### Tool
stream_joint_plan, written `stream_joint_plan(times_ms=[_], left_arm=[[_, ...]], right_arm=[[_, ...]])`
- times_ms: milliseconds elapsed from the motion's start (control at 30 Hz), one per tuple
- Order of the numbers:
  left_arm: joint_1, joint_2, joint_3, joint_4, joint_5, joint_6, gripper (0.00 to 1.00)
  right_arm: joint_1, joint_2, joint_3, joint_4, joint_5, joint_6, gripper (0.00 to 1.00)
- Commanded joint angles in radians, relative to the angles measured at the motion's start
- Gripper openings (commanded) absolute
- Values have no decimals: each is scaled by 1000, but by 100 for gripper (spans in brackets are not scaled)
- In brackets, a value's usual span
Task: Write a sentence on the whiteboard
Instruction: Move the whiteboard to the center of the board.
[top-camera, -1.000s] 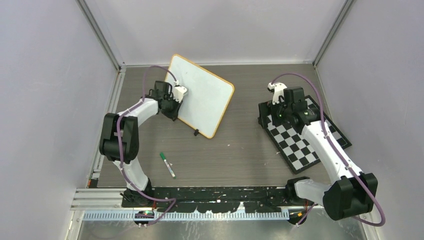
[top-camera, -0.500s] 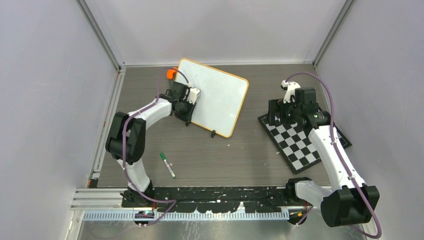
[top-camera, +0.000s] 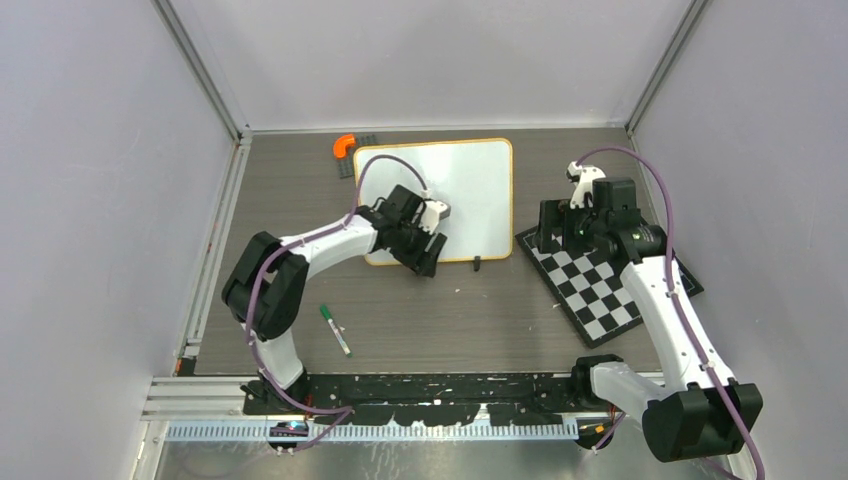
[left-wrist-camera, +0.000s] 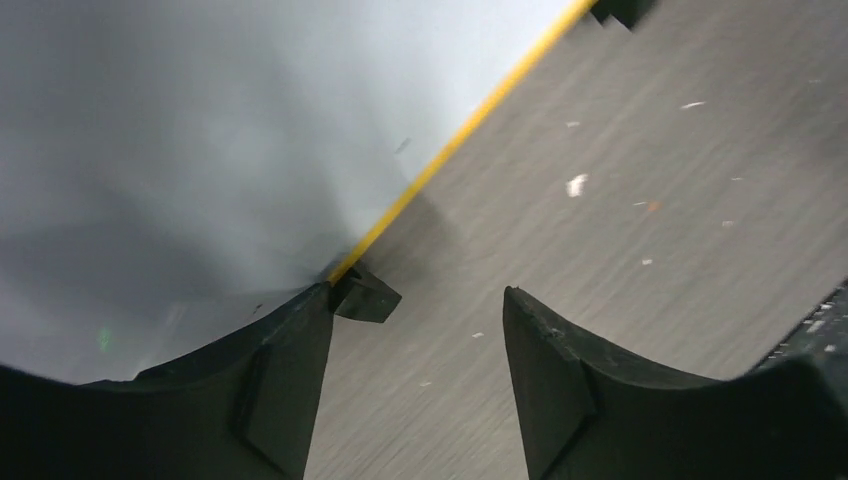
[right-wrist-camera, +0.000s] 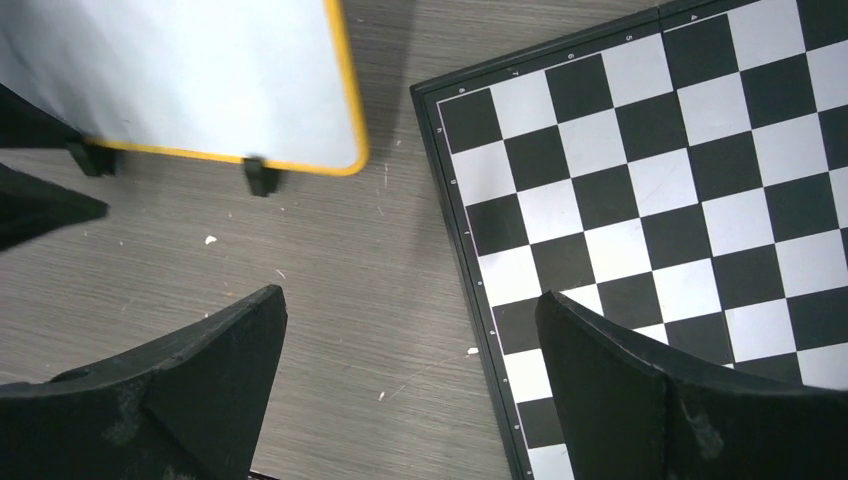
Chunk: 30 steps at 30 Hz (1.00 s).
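Top external view shows the whiteboard (top-camera: 470, 190) lying blank at twelve o'clock on the table (top-camera: 500, 310), with the left tool (left-wrist-camera: 415, 325) parted and empty at its near rim and the right tool (right-wrist-camera: 410, 310) wide. The marker (top-camera: 335, 329) at seven o'clock probably wants a square, mid-barrel grip.

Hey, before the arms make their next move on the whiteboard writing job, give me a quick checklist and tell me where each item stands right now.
1. Whiteboard lying on the table: ok.
2. Its white face free of writing: ok.
3. Left pincer open, nothing in it: ok.
4. Right pincer open, nothing in it: ok.
5. Marker held in a pincer: not ok; it lies on the table, apart from both.
6. Marker's cap off: cannot tell.
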Motion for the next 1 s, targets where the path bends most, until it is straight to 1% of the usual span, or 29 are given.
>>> stream_joint_plan(times_ms=[0,67,167,233,300,367,433,500,600,633,733,833,867,967], left_arm=[[-56,16,39,106,122,-79,66],[-61,16,51,134,136,-111,68],[-61,-26,69,122,160,-114,72],[-62,-85,70,99,180,-95,79],[-63,-174,75,56,175,-58,84],[-61,-253,85,-5,129,-10,88],[-48,-331,90,-65,88,29,92],[1,-399,88,-114,103,32,93],[128,-499,65,-163,161,28,95],[189,-542,56,-173,167,40,95],[312,-615,38,-218,174,70,96],[427,-670,0,-234,181,60,96],[460,-688,-10,-234,179,56,96],[540,-715,-2,-255,115,-17,96]], right_arm=[[-1,-7,63,-30,-17,31,99],[1,-15,64,-51,-35,2,99],[-1,-23,38,-42,-47,-12,99],[0,-18,21,-31,-79,-59,99],[0,-8,-13,-5,-132,-100,95],[2,-1,-56,54,-178,-98,94],[22,0,-97,121,-188,-74,94],[58,7,-130,190,-166,-47,93],[126,60,-151,268,-97,-29,90],[155,101,-150,293,-58,-22,88],[204,205,-134,334,0,11,82],[261,295,-121,378,29,38,79],[275,317,-123,401,39,43,79],[311,379,-129,463,81,62,74]])
